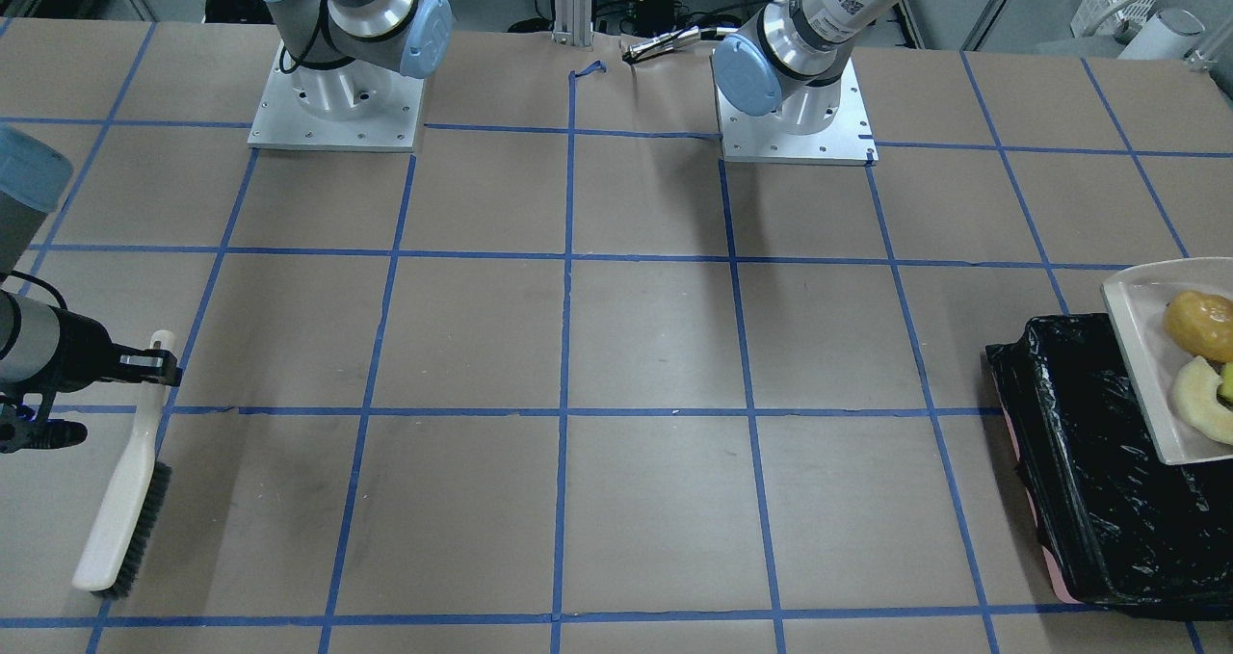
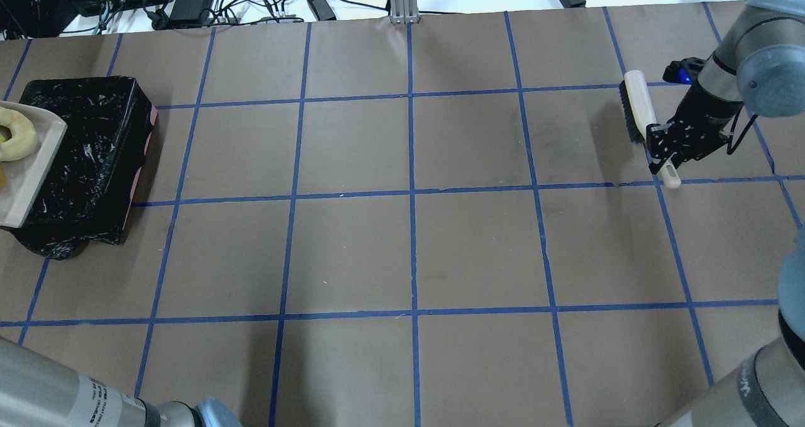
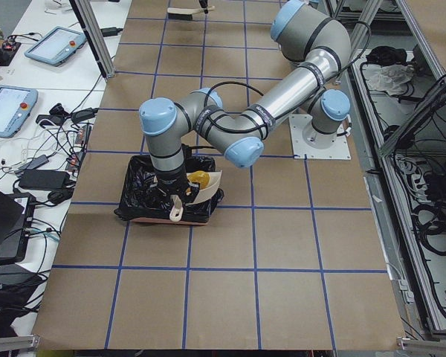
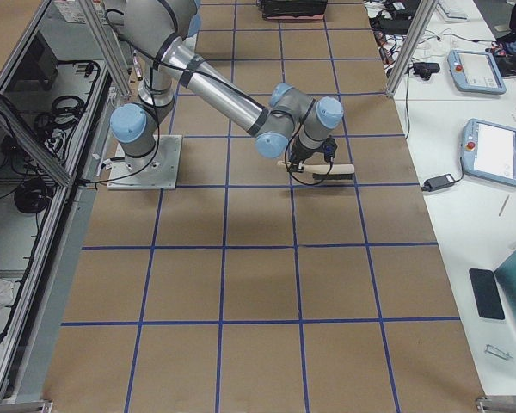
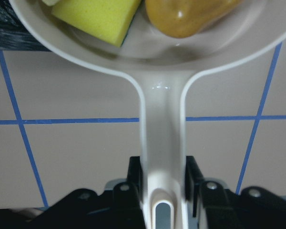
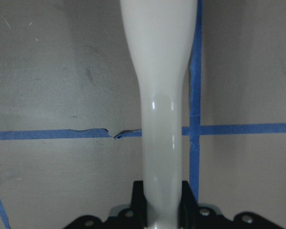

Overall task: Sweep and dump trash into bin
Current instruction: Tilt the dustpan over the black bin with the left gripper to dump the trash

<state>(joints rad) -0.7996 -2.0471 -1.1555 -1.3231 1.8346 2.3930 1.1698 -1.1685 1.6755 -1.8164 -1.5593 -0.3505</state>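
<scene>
Trash rides in the dustpan you see over the bin, left pincer clamped on its handle; your right pincer grips the brush handle.

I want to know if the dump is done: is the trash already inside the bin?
No: the potato-shaped lump, melon-rind slice and wedge all lie in the dustpan, which sits above the bin.

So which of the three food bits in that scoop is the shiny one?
The golden-brown potato-shaped lump: its skin is glossy, with bright highlights. The pale curved slice and the yellow-green wedge beside it look matte.
</scene>
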